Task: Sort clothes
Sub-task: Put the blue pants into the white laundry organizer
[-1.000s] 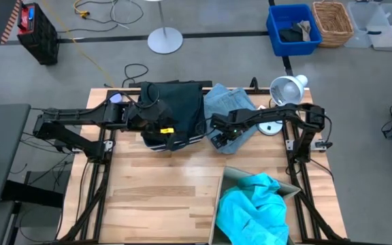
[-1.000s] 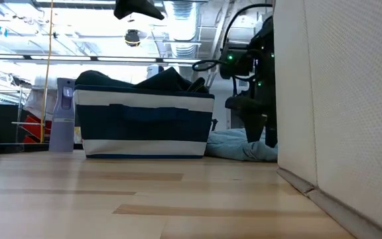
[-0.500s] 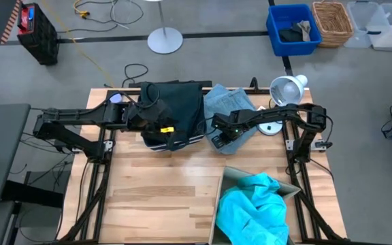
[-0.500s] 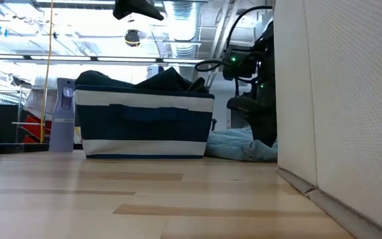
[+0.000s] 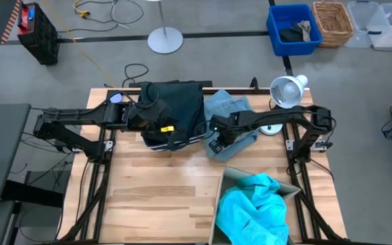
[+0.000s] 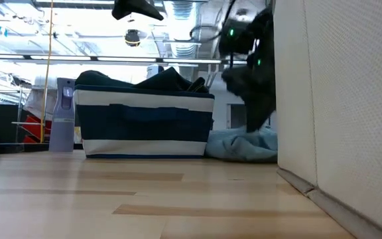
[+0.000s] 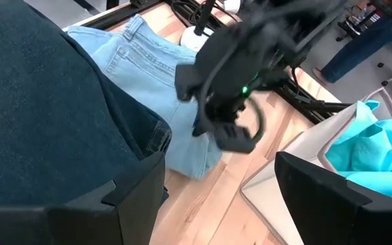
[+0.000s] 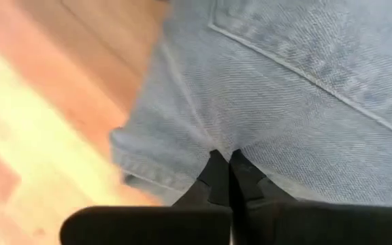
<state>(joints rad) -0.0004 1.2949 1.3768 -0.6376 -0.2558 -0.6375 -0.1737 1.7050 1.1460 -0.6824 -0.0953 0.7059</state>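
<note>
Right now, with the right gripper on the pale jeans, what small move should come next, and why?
Probably a short lift. The right gripper is shut on a fold of the pale blue jeans, which lie mostly flat on the table, so raising should free them for carrying.

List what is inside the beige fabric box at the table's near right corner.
The beige fabric box holds a crumpled bright turquoise garment, which fills most of the opening in the high view. Whatever lies beneath it is covered, and the low view shows only the box's outer wall.
</note>
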